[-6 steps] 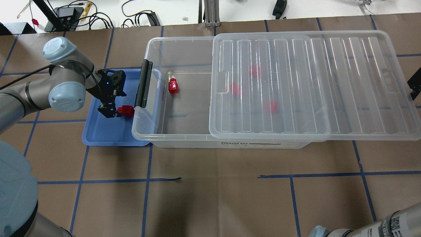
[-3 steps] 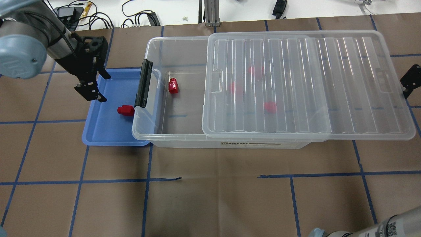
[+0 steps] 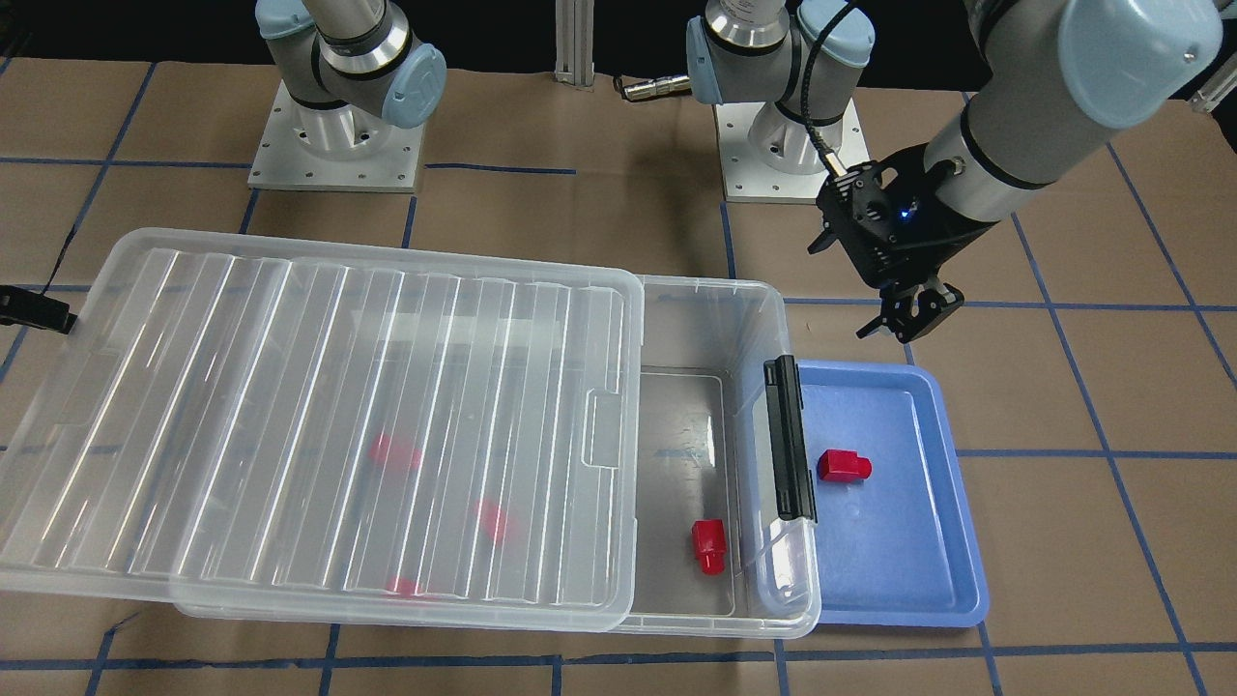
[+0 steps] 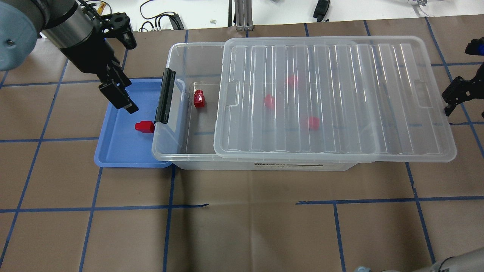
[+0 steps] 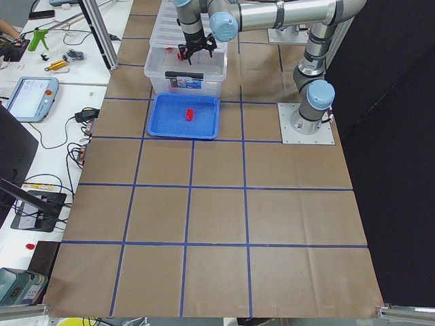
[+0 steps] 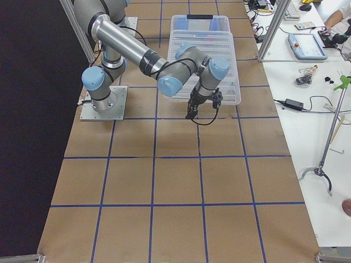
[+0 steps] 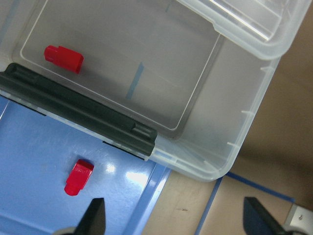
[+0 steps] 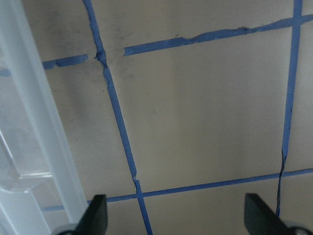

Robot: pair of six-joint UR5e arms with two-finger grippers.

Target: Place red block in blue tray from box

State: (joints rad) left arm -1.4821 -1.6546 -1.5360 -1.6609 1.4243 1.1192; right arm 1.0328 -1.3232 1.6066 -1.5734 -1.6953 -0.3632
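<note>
One red block (image 4: 144, 127) lies in the blue tray (image 4: 117, 153), close to the box's black latch; it also shows in the front view (image 3: 844, 466) and the left wrist view (image 7: 78, 177). My left gripper (image 4: 121, 100) is open and empty, raised over the tray's back edge (image 3: 911, 317). The clear box (image 4: 171, 153) holds another red block (image 4: 199, 99) in its uncovered left end and three more blurred under the lid (image 4: 332, 98). My right gripper (image 4: 453, 94) is open and empty at the lid's right end.
The blue tray sits against the box's left end, partly under its rim. The lid lies shifted right and overhangs the box. Cables and gear lie beyond the table's back edge (image 4: 159, 20). Brown paper with blue tape lines covers the table (image 4: 242, 226).
My left gripper let go of the red block in the tray, then rose and drew back. The lid slid left over the box, with my right gripper following at its right end.
</note>
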